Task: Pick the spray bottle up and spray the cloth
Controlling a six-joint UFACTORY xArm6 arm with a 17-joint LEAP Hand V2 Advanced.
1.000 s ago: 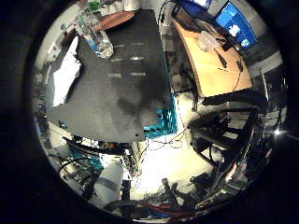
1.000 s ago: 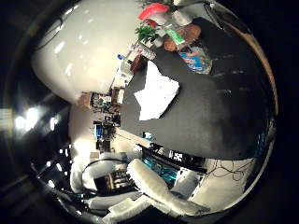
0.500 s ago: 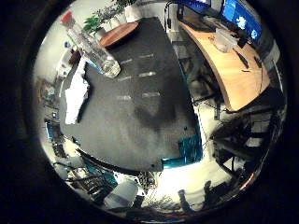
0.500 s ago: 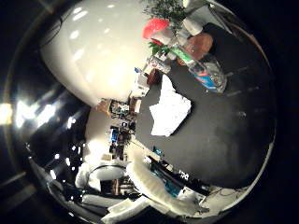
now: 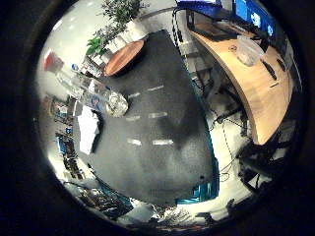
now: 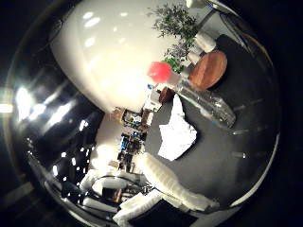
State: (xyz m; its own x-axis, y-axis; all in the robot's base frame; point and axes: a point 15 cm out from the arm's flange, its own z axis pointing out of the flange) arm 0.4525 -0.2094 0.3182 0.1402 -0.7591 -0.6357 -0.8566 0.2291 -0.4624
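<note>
The spray bottle [image 6: 201, 97] stood upright on the dark worktop [image 5: 162, 147], its red cap [image 6: 159, 71] on top and its clear body running down to the base that met the surface. It looked untouched, standing free with nothing of the hand around it, so the pick-up had not yet begun. The white cloth [image 6: 176, 133] lay crumpled and flat on the worktop just beside the bottle's base, apart from it by a narrow strip of dark surface. That closeness suited the task: a bottle lifted from there would need only a short turn to aim its nozzle at the cloth.

A round wooden board [image 6: 207, 70] sat on the worktop beyond the bottle, near the far edge, with potted plants [image 6: 176, 24] behind it. It lay clear of both task things and seemed unlikely to hinder a grasp.

The hand's white parts [image 6: 165, 182] reached in on the cloth's side, away from the bottle. I could not tell whether the fingers were straight or curled; too little of them showed. Both palm views took in most of the worktop, which suggested the hand hung beside the bottle, at about the height of its top, positioned for an approach rather than a grip.
</note>
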